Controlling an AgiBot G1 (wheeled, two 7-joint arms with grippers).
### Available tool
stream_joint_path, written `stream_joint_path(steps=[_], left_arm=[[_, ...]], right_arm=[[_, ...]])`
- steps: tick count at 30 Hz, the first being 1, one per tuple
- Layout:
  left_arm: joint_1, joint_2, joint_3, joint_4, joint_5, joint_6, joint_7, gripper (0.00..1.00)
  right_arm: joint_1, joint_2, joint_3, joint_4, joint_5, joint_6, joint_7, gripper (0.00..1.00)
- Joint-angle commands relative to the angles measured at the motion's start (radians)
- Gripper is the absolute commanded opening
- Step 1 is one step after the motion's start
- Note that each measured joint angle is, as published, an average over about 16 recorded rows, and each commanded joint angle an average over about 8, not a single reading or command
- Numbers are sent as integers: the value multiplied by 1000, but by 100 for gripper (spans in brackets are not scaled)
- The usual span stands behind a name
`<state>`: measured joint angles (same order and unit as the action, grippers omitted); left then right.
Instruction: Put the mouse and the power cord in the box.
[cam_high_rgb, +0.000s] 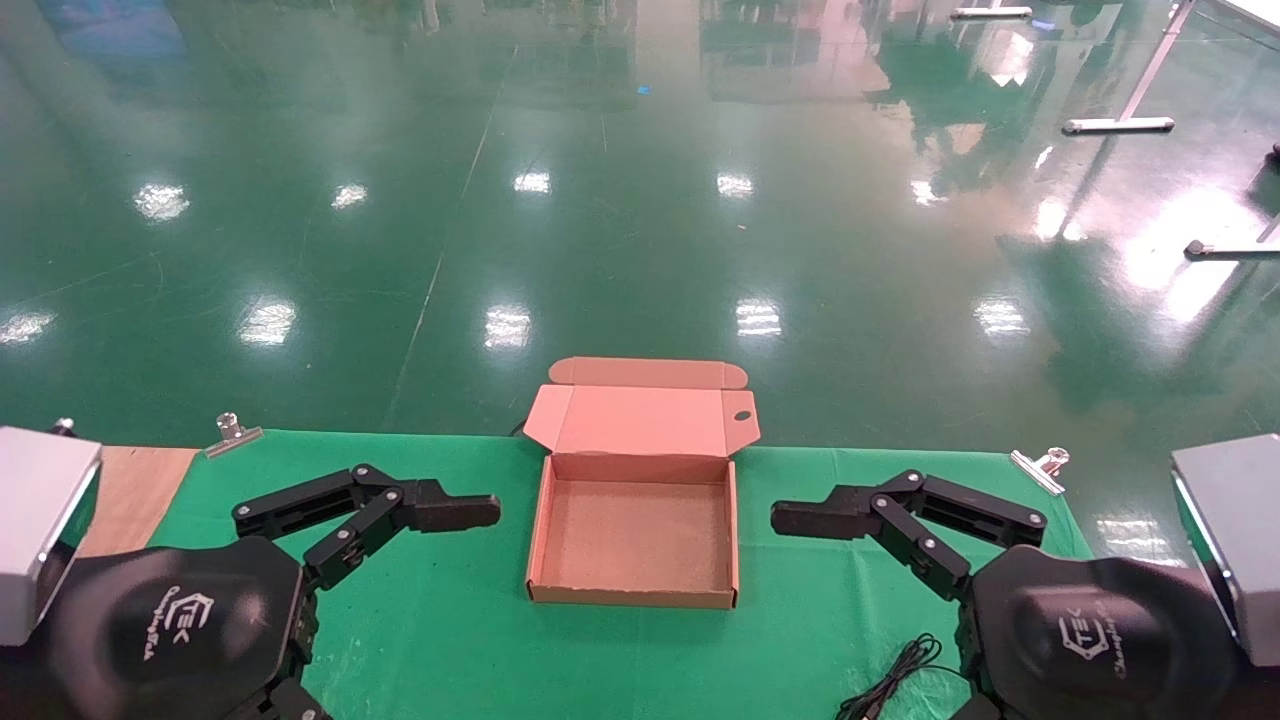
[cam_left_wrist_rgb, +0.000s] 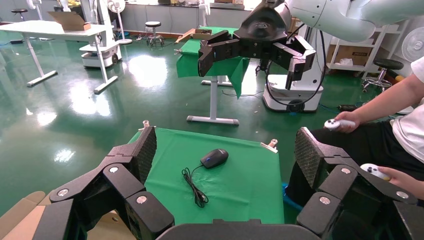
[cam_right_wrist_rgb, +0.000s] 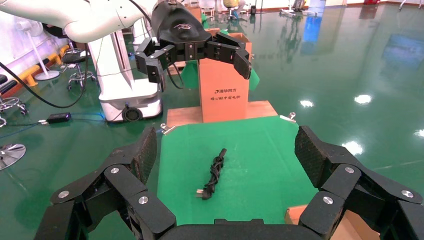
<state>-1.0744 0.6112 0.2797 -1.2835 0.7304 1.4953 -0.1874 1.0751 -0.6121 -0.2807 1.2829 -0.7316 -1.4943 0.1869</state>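
Mouse (cam_left_wrist_rgb: 214, 158) and power cord (cam_right_wrist_rgb: 214, 172) both lie on the green-covered worktop (cam_high_rgb: 450, 640), outside the box (cam_high_rgb: 632, 590), so neither has been packed yet. The box stands open at the middle of the worktop, lid folded back toward 12 o'clock, its floor bare.

In the head view the left hand (cam_high_rgb: 480, 512) hovers at the box's 9 o'clock and the right hand (cam_high_rgb: 790, 518) at its 3 o'clock, tips turned inward toward the box. Each wrist view shows its own fingers (cam_left_wrist_rgb: 145, 150) spread wide with nothing between them and nothing touched.

The mouse sits on the right part of the worktop, hidden under the right arm in the head view. Only its thin cable (cam_high_rgb: 895, 680) shows there, at about 4 o'clock from the box. The right hand looks the nearer one for it.

The cord is a narrow twisted bundle on the left part of the worktop. Its long axis seems to run roughly from 9 to 3 o'clock, with the plug end toward the box. The left hand is likely nearer. A grasp across the bundle's narrow width would probably suit.
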Motion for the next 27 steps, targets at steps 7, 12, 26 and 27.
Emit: stream_joint_path(steps=[7, 12, 26, 27], left_arm=[[0, 0, 0, 0, 0, 0, 0, 100], [0, 0, 0, 0, 0, 0, 0, 100], [0, 0, 0, -1, 0, 0, -1, 100], [0, 0, 0, -1, 0, 0, -1, 100]], right_arm=[[0, 0, 0, 0, 0, 0, 0, 100], [0, 0, 0, 0, 0, 0, 0, 100], [0, 0, 0, 0, 0, 0, 0, 100], [0, 0, 0, 0, 0, 0, 0, 100]])
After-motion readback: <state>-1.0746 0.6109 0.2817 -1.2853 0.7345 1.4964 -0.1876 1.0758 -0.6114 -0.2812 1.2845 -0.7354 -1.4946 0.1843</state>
